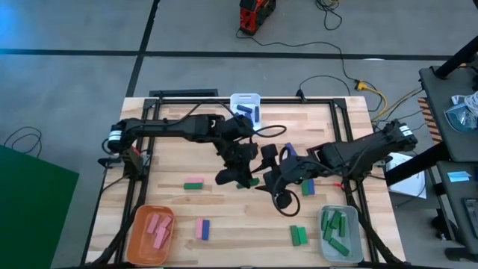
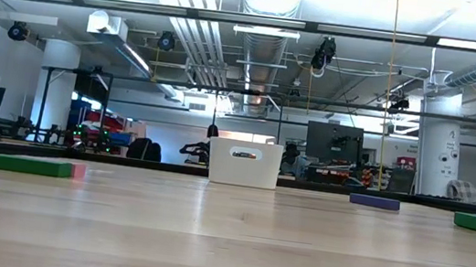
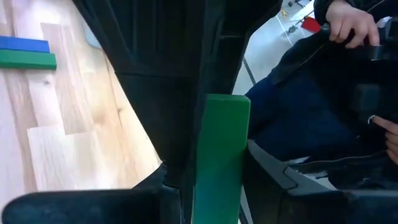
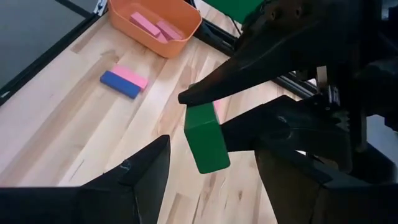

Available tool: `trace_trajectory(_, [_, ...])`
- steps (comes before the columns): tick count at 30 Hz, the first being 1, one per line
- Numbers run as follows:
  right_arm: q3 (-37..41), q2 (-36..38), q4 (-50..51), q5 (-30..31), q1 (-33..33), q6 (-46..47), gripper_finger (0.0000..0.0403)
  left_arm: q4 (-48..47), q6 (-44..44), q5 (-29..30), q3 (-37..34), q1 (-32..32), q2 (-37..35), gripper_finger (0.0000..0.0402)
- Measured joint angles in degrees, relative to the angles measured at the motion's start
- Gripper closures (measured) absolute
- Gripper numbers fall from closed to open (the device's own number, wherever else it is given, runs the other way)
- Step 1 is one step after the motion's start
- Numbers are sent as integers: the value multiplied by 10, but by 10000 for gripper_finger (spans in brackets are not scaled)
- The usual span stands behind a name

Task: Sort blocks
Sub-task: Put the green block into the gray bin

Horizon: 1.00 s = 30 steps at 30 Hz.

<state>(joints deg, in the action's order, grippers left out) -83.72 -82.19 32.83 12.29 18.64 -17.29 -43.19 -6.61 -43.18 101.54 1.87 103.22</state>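
Observation:
A green block [image 4: 207, 140] is lifted off the table near its middle, with my left gripper [image 1: 239, 176] shut on it. The left wrist view shows the same block [image 3: 221, 155] standing between that gripper's dark fingers. My right gripper [image 4: 208, 186] is open right beside it, one finger on each side of the block's free end, apart from it. Loose blocks lie flat on the table: a green one [image 1: 193, 184], a pink and blue pair [image 1: 202, 229], another green one [image 1: 299, 235]. My left gripper pinches the green block between its two fingers [image 4: 236, 74], on the block's end [image 4: 200, 113] that is away from the table. The fingers slant down from the table's far left. The block hangs tilted below them, its free end [image 4: 211, 163] clear of the table.
An orange bin [image 1: 151, 233] with pink blocks stands near left, a grey bin [image 1: 340, 233] with green blocks near right, and a white bin [image 1: 245, 104] with blue blocks at the far edge. Blue and green blocks [image 1: 308, 187] lie under my right arm. A person sits at the table's near side.

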Motion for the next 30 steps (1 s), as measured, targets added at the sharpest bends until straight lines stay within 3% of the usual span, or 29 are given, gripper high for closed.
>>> trace_trajectory(12, [-3, -3, -1, -2, 3, -18, 212, 9, -6, 17, -7, 0, 0, 317])
trace_trajectory(25, [-3, -3, -1, -2, 3, -48, 348, 7, -1, 15, -7, 0, 0, 317])
trace_trajectory(30, [-3, -3, -1, -3, 3, -41, 350, 8, -12, 18, -7, 0, 0, 306])
